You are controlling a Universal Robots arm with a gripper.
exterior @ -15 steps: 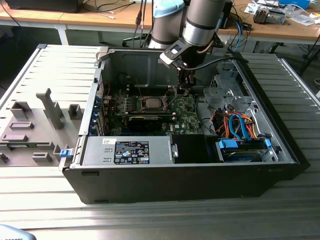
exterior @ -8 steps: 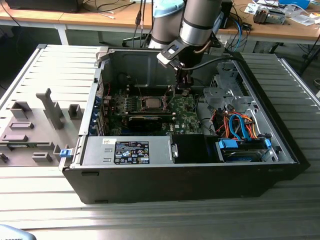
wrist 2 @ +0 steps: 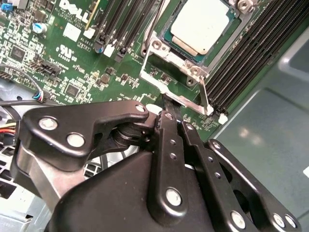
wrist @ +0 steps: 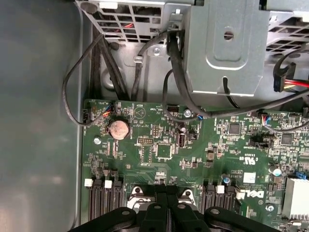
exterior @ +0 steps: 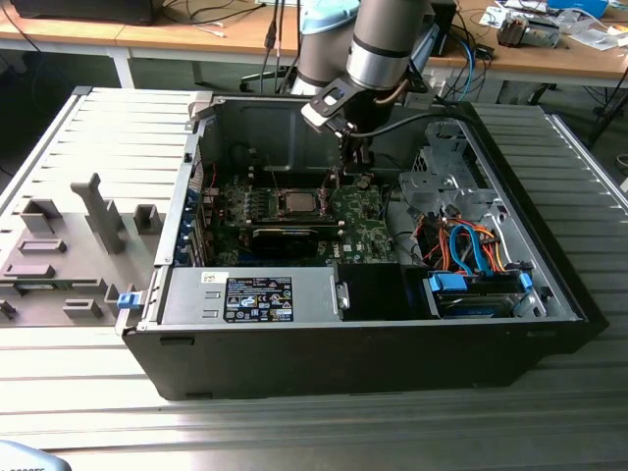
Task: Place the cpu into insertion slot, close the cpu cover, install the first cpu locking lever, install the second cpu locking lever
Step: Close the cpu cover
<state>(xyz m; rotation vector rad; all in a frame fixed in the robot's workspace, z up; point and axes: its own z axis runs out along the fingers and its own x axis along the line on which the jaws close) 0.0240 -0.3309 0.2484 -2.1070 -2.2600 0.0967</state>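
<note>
The cpu (wrist 2: 200, 25), a square chip with a silver top, lies in the insertion slot (wrist 2: 193, 70) on the green motherboard (wrist 2: 72, 58). The cpu cover (wrist 2: 157, 46), a thin silver frame, stands open at one side of the socket, not over the chip. A thin metal locking lever (wrist 2: 204, 92) runs along one side of the socket. My gripper (wrist 2: 169, 107) is shut, its black fingertips pressed together at the socket frame's edge, close to that lever. In the exterior view the gripper (exterior: 355, 162) hangs inside the case, just to the exterior view's right of the socket (exterior: 294, 203). In the first wrist view the fingers (wrist: 159, 212) are together over the board.
The black computer case (exterior: 373, 343) stands open on a slatted metal table. Black memory slots (wrist 2: 251, 53) flank the socket. A coin battery (wrist: 119, 129) sits on the board, and loose black cables (wrist: 77, 72) and a grey drive cage (wrist: 227, 48) sit beyond the board. A power supply (exterior: 257, 297) lies near the front.
</note>
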